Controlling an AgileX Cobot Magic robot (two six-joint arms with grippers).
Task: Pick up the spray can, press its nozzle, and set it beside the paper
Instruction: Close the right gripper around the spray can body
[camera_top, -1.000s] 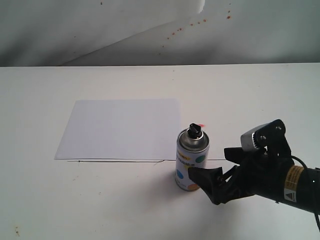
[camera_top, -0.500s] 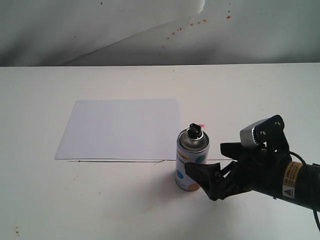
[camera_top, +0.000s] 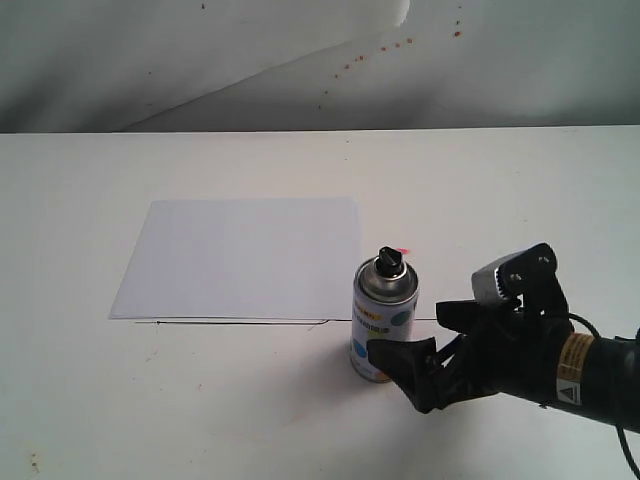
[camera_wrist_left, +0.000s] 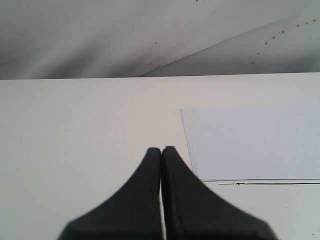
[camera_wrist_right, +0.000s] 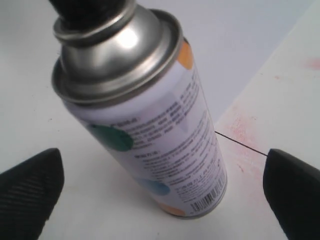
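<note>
The spray can (camera_top: 384, 315) stands upright on the table at the front right corner of the paper (camera_top: 240, 257), its black nozzle (camera_top: 390, 261) on top. My right gripper (camera_top: 425, 345) is open just to the can's right, one finger low in front of the can's base, the other behind, not touching it. In the right wrist view the can (camera_wrist_right: 150, 120) fills the middle between two wide-apart fingertips (camera_wrist_right: 30, 190), the gripper (camera_wrist_right: 165, 192) open around it. My left gripper (camera_wrist_left: 161, 150) is shut and empty, well above the table; it does not show in the exterior view.
A curled white backdrop sheet (camera_top: 200, 60) with red spatter hangs behind the table. A thin black line (camera_top: 240, 322) runs along the paper's front edge. Faint red spray marks (camera_wrist_right: 240, 125) stain the table by the can.
My right gripper has slid slightly lower and leftwards, closing in on the can's base, still open. The can, the paper and the left gripper have not moved.
</note>
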